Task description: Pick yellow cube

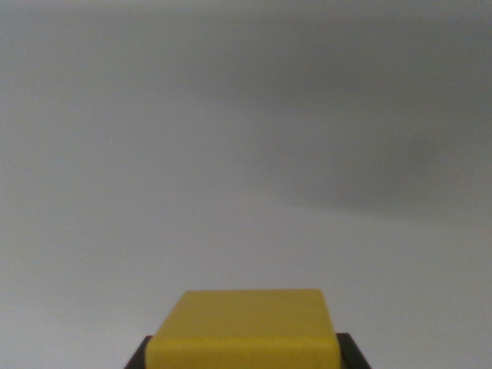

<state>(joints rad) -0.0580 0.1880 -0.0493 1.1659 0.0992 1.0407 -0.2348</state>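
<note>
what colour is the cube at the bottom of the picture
Yellow: the cube shows plainly in the wrist view, between two dark finger tips.

only bits of the gripper (244,355) showing are 2 dark, near-black finger tips (138,358) poking in at the bottom edge, plain and blurry.

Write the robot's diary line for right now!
yellow cube: between dark fingers | gripper: shut on cube | background: plain grey, blurred

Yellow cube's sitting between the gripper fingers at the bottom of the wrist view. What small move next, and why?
Probably a short lift straight up. The yellow cube sits centred, with dark fingers at both its lower corners, so the grip looks made; whether it is firm cannot be told, so lift slowly.
</note>
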